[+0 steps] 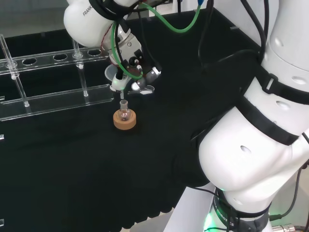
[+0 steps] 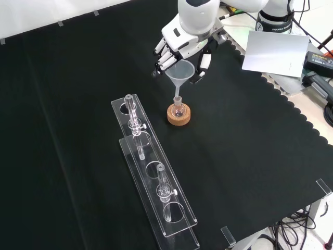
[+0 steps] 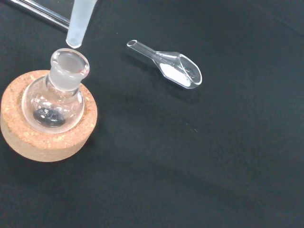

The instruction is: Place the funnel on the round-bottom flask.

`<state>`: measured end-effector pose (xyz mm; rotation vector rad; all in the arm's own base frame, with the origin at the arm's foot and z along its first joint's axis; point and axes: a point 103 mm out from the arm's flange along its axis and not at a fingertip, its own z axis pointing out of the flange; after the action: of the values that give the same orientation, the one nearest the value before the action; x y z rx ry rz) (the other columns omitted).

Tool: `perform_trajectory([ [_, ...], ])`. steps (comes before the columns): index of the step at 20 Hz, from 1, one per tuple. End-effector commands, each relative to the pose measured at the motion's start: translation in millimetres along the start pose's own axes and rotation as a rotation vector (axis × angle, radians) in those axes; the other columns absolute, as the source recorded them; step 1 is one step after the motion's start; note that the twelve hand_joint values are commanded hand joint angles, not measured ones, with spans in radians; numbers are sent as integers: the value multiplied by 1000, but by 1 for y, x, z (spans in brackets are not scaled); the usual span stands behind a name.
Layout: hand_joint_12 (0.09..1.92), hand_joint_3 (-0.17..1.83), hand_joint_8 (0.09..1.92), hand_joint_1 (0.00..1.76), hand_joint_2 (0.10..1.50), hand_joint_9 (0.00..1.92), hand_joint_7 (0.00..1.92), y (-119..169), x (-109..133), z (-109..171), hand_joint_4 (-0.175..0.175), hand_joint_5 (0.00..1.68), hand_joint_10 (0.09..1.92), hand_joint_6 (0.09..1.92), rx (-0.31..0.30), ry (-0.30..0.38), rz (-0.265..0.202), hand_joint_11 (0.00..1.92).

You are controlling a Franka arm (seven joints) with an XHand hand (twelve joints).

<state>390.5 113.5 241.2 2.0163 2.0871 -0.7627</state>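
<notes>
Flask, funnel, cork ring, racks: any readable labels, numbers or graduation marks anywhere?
Round-bottom flask, funnel, cork ring: none.
Clear scoop: none.
Tube racks: none visible.
Arm link: lettering, cut off by the head view's edge, not readable whole.

We've got the arm reaching out over the bench, big white links stacked at the right of the head view, last link angled down toward the cloth with green and black cables looped along it. Our hand comes in from the top of the front view, palm facing down. Fingers curled in on one side, thumb opposite, pinching between them. Hand sits clear above the cloth, not touching it. In the head view the hand hangs left of the arm links, fingertips pointing down.
</notes>
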Motion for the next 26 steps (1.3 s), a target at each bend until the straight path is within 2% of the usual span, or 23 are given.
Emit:
perform_trajectory([
  [1,1138,531,921,697,844,1066,672,-1,-5,3,-67,474,715,87,-8,11,-9,805],
  [12,1131,534,924,700,842,1069,664,-5,2,8,-67,468,711,87,-6,-6,-20,812],
  [26,1127,539,922,700,841,1068,660,5,5,25,-69,463,706,87,17,-1,-14,813],
])
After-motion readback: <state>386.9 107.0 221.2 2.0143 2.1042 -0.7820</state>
